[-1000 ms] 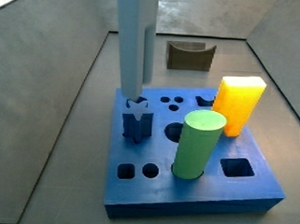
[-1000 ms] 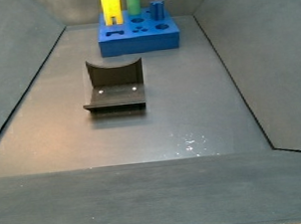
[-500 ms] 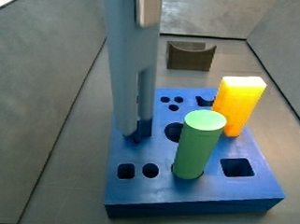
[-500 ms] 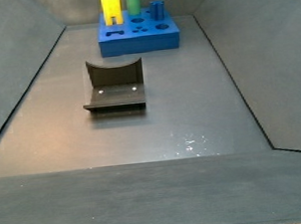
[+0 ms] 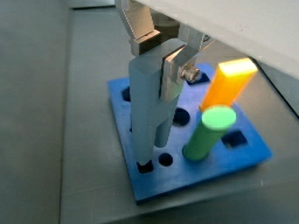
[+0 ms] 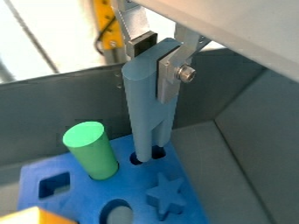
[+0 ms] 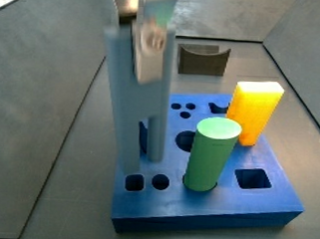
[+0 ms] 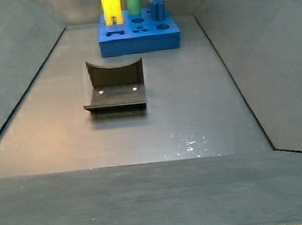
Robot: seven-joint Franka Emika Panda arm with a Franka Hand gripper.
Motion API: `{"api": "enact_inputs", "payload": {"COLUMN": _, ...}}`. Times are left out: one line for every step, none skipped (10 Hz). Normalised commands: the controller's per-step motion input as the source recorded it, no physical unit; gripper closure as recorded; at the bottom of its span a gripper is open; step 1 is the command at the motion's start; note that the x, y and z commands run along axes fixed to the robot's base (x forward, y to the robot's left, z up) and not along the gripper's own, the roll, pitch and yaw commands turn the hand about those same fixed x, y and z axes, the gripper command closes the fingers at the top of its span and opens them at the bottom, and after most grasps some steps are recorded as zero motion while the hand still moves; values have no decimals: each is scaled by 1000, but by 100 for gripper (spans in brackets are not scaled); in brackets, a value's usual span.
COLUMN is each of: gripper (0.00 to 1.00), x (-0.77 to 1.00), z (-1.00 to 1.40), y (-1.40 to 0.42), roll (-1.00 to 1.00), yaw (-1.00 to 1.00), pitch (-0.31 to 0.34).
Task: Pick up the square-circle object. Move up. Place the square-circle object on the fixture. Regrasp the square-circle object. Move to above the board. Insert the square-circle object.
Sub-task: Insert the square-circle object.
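Observation:
My gripper (image 5: 158,54) is shut on the top end of the square-circle object (image 5: 145,114), a long pale grey-blue bar held upright; both also show in the other wrist view, gripper (image 6: 149,54) and bar (image 6: 149,109). The bar's lower end stands at a small hole near the edge of the blue board (image 5: 121,105), next to the green cylinder (image 6: 90,149). In a side view the bar (image 7: 130,100) is blurred and reaches down to the paired holes at the board's (image 7: 212,206) front left. The dark fixture (image 7: 202,59) stands empty behind the board and in mid-floor in the other side view (image 8: 115,85).
A tall green cylinder (image 7: 210,154) and an orange-yellow square block (image 7: 254,111) stand in the board to the bar's right. A blue star piece fills the star cut-out (image 6: 167,194); other holes are open. Grey sloping walls enclose the floor (image 8: 156,134). The board is far away in that view (image 8: 140,40).
The gripper has carried the bar from over the star cut-out toward the board's front left and lowered it; its lower end now stands at the small paired holes.

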Motion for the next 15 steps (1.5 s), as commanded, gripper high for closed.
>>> {"api": "enact_inputs", "payload": {"gripper": 100, "x": 40, "z": -314, "y": -63, "roll": 0, "yaw": -946, "pitch": -111}}
{"api": "enact_inputs", "payload": {"gripper": 100, "x": 211, "z": -254, "y": -83, "roll": 0, "yaw": -811, "pitch": -36}}
{"api": "enact_inputs", "payload": {"gripper": 100, "x": 323, "z": -174, "y": -106, "roll": 0, "yaw": -703, "pitch": 0}}
{"api": "enact_inputs", "payload": {"gripper": 100, "x": 311, "z": -14, "y": -131, "roll": 4, "yaw": -600, "pitch": 41}}
{"api": "enact_inputs", "payload": {"gripper": 100, "x": 237, "z": 0, "y": -194, "roll": 96, "yaw": -374, "pitch": 271}}
{"api": "enact_inputs", "payload": {"gripper": 100, "x": 451, "z": -97, "y": -186, "roll": 249, "yaw": -217, "pitch": 229}}
{"api": "enact_inputs", "payload": {"gripper": 100, "x": 391, "z": -131, "y": -234, "roll": 409, "yaw": -246, "pitch": 131}}
{"api": "enact_inputs", "payload": {"gripper": 100, "x": 203, "z": -217, "y": -183, "roll": 479, "yaw": -214, "pitch": 94}}
{"api": "enact_inputs", "payload": {"gripper": 100, "x": 0, "z": -157, "y": -217, "roll": 500, "yaw": -186, "pitch": 51}}
{"api": "enact_inputs", "payload": {"gripper": 100, "x": -97, "z": -140, "y": -234, "roll": 500, "yaw": -169, "pitch": 0}}
{"api": "enact_inputs", "payload": {"gripper": 100, "x": -131, "z": 0, "y": -63, "roll": 89, "yaw": -43, "pitch": 0}}
{"api": "enact_inputs", "payload": {"gripper": 100, "x": -214, "z": -17, "y": 23, "roll": 0, "yaw": -40, "pitch": 0}}
{"api": "enact_inputs", "payload": {"gripper": 100, "x": -100, "z": -131, "y": 317, "roll": 0, "yaw": -231, "pitch": 0}}
{"api": "enact_inputs", "payload": {"gripper": 100, "x": -151, "z": -169, "y": 329, "roll": 29, "yaw": -220, "pitch": 73}}
{"api": "enact_inputs", "payload": {"gripper": 100, "x": 0, "z": -131, "y": 169, "roll": 0, "yaw": -97, "pitch": 0}}
